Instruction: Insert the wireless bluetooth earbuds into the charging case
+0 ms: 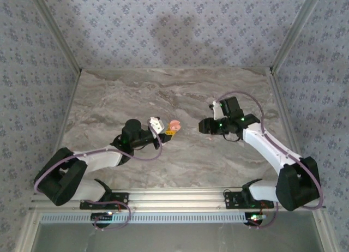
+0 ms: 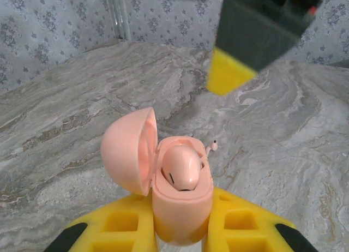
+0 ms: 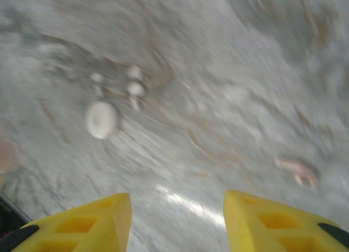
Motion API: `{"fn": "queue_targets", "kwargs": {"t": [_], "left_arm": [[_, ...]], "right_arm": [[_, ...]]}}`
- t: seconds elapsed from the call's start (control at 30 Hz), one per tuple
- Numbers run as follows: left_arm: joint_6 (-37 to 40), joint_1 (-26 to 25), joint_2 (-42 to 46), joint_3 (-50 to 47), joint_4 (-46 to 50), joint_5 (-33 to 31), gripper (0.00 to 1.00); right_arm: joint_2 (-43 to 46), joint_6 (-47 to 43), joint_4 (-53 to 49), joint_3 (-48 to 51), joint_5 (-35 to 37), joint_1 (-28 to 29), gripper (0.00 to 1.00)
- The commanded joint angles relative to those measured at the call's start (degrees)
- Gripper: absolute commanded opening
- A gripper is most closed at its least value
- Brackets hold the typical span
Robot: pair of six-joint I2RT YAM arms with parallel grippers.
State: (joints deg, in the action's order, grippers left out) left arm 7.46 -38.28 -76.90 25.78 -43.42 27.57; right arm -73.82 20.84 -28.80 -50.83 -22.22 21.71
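Observation:
A pale pink charging case (image 2: pixel 182 208) stands upright between the yellow fingers of my left gripper (image 2: pixel 182 205), which is shut on its lower body. Its lid (image 2: pixel 125 151) hangs open to the left. One pinkish earbud (image 2: pixel 182 167) sits in the case. A thin stem with a dark tip (image 2: pixel 212 145) pokes up at the case's far rim; I cannot tell if it is inside. From above, the case (image 1: pixel 174 124) lies between my left gripper (image 1: pixel 165 131) and my right gripper (image 1: pixel 203 125). The right gripper (image 3: pixel 177 196) is open above bare table, nothing between its fingers.
The right wrist view is blurred. It shows a small pinkish stemmed object (image 3: pixel 297 171) on the marble tabletop (image 3: pixel 218 99) to the right, and pale round blobs (image 3: pixel 101 119) to the left. A yellow finger (image 2: pixel 229 75) of the right gripper hangs just beyond the case.

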Motion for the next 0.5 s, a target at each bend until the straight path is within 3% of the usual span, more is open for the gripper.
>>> {"fn": "queue_targets", "kwargs": {"t": [0.0, 0.47], "left_arm": [[1.0, -0.3, 1.4, -0.2, 0.3, -0.3, 0.19], [1.1, -0.3, 1.8, 0.1, 0.7, -1.2, 0.19]], "right_arm": [[-2.9, 5.4, -7.9, 2.3, 2.4, -0.9, 0.49], [-18.6, 3.7, -5.9, -1.4, 4.1, -1.5, 0.49]]}}
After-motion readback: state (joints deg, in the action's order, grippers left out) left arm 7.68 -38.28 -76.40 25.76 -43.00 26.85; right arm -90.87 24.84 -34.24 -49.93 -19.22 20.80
